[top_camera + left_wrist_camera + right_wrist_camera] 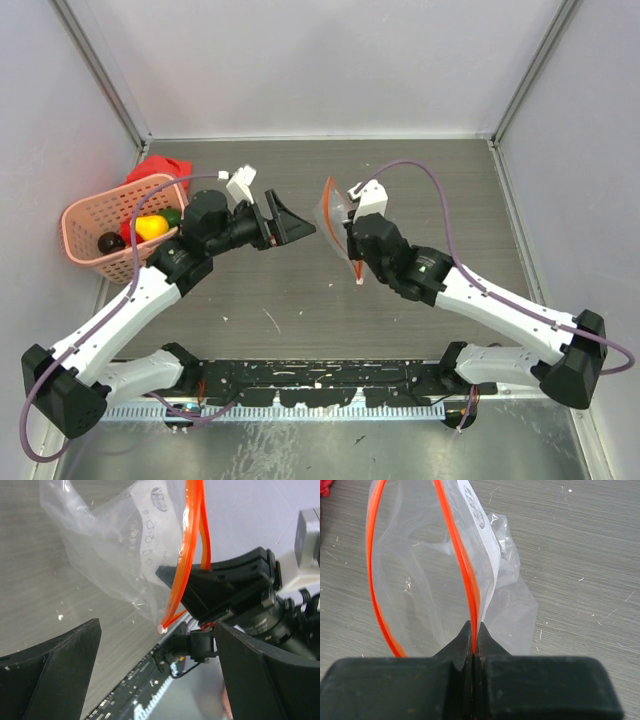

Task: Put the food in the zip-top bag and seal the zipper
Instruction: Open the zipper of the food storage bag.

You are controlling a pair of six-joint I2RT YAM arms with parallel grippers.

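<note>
The clear zip-top bag (pixel 335 205) hangs above the table, held up by my right gripper (pixel 346 236). In the right wrist view the right gripper (pixel 474 631) is shut on one lip of the red-orange zipper (pixel 462 565), and the bag's mouth gapes open. My left gripper (pixel 290 222) is open and empty, just left of the bag. In the left wrist view the bag (pixel 110 545) and the zipper's whitish tip (pixel 161 628) hang ahead of the spread left gripper (pixel 157 627). The food lies in the pink basket (pixel 85 215): yellow (pixel 152 227), green (pixel 172 215) and dark (pixel 110 241) pieces.
A red object (pixel 160 170) sits behind the basket at the far left. Grey walls close the table at the back and both sides. A black rail (pixel 320 380) runs along the near edge between the arm bases.
</note>
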